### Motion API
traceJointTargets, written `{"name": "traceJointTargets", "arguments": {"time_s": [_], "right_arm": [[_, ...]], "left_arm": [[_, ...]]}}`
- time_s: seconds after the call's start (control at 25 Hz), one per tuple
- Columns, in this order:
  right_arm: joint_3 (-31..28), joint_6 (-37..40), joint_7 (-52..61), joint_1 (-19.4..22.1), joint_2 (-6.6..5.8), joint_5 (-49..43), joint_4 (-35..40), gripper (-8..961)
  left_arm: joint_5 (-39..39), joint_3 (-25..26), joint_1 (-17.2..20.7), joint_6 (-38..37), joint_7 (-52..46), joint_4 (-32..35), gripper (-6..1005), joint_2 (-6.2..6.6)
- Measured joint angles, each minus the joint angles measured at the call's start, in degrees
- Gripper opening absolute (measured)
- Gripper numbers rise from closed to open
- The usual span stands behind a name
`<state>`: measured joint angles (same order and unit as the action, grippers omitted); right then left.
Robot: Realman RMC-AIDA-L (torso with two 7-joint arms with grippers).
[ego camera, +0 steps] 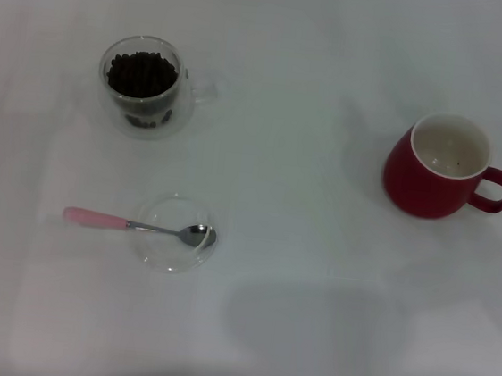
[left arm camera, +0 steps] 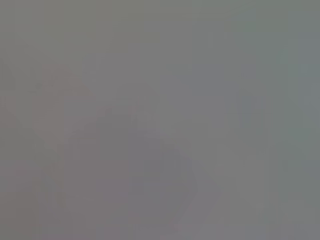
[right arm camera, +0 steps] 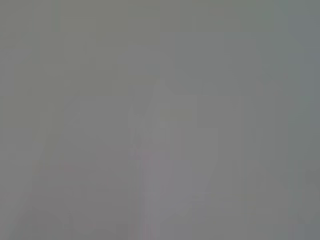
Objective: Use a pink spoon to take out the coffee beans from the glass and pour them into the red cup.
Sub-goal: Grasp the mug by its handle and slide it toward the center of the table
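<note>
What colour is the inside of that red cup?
Cream-white inside the red cup, with a tiny dark speck or two; the head view shows it best.

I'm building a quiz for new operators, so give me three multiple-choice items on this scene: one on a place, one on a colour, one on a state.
1. Where does the pink spoon's bowl rest?
A. in the clear glass dish
B. in the red cup
C. in the glass

2. What colour is the red cup's inside?
A. black
B. cream-white
C. red

3. What state is the glass in?
A. tipped over
B. empty
C. upright, holding coffee beans

Answers: 1 A, the metal bowl lies inside the dish; 2 B, pale lining shows; 3 C, dark beans fill it.
</note>
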<state>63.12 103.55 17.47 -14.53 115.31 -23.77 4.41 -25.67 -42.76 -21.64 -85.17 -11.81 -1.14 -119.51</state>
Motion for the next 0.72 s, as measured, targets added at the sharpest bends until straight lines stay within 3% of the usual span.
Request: {"name": "traceJointTargets", "arguments": {"time_s": [0.24, 0.72], "right_arm": [[-0.27, 0.07, 0.02, 0.17, -0.02, 0.31, 0.11, 644], [-0.46, -1.65, -0.21, -1.24, -0.17, 0.50, 0.80, 644]], "left_arm": [[-1.82, -0.17, -0.49, -2.69, -0.77, -2.27, 862, -0.02], [-7.23, -0.05, 0.93, -8.80, -12.99, -4.25, 862, -0.08]]}}
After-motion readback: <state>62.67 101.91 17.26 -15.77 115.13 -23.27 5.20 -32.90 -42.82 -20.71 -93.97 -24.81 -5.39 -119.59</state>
